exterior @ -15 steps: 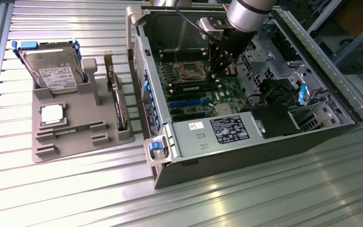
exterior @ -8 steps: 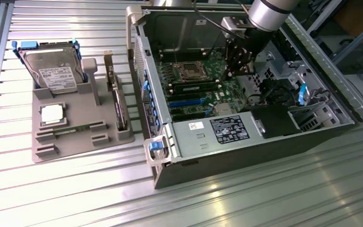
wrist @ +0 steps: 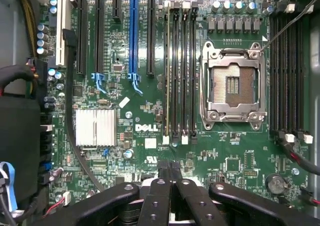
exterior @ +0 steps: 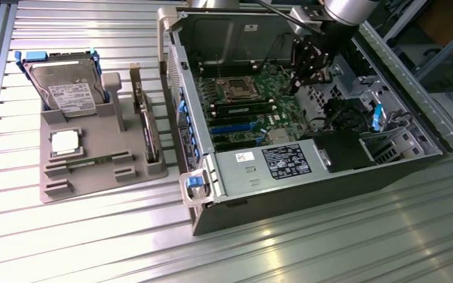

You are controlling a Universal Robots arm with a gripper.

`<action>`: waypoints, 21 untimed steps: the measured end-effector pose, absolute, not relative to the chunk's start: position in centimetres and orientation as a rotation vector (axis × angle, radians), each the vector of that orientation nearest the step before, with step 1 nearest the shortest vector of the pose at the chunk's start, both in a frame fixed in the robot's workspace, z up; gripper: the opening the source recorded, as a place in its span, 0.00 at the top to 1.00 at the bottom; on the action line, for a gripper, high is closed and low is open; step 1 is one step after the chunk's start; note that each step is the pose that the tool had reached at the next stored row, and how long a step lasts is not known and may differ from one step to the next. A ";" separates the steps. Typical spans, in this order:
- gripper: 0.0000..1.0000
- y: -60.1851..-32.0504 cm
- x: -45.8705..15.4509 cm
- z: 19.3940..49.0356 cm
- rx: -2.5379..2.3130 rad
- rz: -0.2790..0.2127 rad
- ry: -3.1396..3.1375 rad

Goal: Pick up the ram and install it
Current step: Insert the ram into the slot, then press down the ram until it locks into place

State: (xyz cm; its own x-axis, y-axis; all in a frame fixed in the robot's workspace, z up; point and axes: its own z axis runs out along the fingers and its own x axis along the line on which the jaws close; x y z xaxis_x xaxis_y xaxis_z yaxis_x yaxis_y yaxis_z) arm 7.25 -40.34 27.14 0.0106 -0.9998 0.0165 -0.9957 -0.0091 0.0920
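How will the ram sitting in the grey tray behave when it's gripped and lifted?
Probably stiff: the ram is a thin green board, so it should not flop. Likely light for its length, since it looks so slim beside the hard drive. Possibly fragile and apt to tip: it is narrow and sits between the holder blocks of the tray, so a square grip seems wise.
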 end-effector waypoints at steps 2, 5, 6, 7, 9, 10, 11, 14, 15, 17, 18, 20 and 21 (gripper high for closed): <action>0.89 -40.3 7.3 27.2 2.177 -0.082 -2.155; 0.89 -40.3 7.2 27.2 2.177 -0.081 -2.155; 0.89 -40.3 7.0 27.0 2.177 -0.081 -2.155; 0.89 -40.3 6.6 26.7 2.177 -0.081 -2.155; 0.89 -40.3 5.3 25.7 2.177 -0.081 -2.155; 0.89 -40.3 4.8 25.1 2.177 -0.081 -2.155; 0.89 -40.3 4.7 24.7 2.177 -0.081 -2.155; 0.89 -40.3 4.5 23.9 2.177 -0.081 -2.155; 0.89 -40.3 4.4 23.5 2.178 -0.081 -2.154; 0.89 -40.3 4.4 23.0 2.180 -0.081 -2.152; 0.89 -40.3 4.4 23.0 2.181 -0.081 -2.150; 0.89 -40.3 4.4 24.2 2.182 -0.080 -2.150; 0.89 -40.3 4.4 24.6 2.182 -0.080 -2.150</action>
State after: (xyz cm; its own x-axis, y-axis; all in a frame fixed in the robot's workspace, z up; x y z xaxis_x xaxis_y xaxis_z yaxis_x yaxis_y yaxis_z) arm 4.40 -40.32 24.60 0.0156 -0.9997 0.0166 -0.9957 -0.0140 0.0915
